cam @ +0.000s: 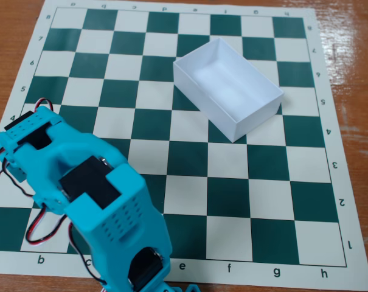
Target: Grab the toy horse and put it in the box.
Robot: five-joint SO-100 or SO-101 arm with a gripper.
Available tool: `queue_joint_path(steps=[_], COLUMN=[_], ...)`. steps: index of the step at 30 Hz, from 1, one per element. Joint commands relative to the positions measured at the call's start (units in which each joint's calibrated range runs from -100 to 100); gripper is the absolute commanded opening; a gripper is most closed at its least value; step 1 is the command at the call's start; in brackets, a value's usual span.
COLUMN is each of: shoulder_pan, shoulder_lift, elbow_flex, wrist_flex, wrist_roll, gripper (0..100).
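The white open box (256,104) lies at an angle on the chessboard (190,158), right of centre toward the far side. What shows of its inside is bare white. The toy horse does not show anywhere; it is hidden or out of view. The turquoise arm (92,194) fills the lower left of the fixed view, running from the left edge down to the bottom edge. Its body covers several squares there. No gripper fingers show; they are under the arm or past the bottom edge.
The green-and-white chessboard mat lies on a wooden table (354,36). Red and black cables (34,228) loop beside the arm at the lower left.
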Motion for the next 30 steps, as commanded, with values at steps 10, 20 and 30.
queue_joint_path(steps=[10, 20, 30], shoulder_pan=[4.5, 22.3, 38.9], shoulder_lift=[-39.2, -79.6, -59.0], elbow_flex=[0.0, 18.7, 20.0], wrist_flex=[18.1, 15.9, -12.0], wrist_roll=[18.2, 38.5, 42.9], gripper=[0, 0, 0])
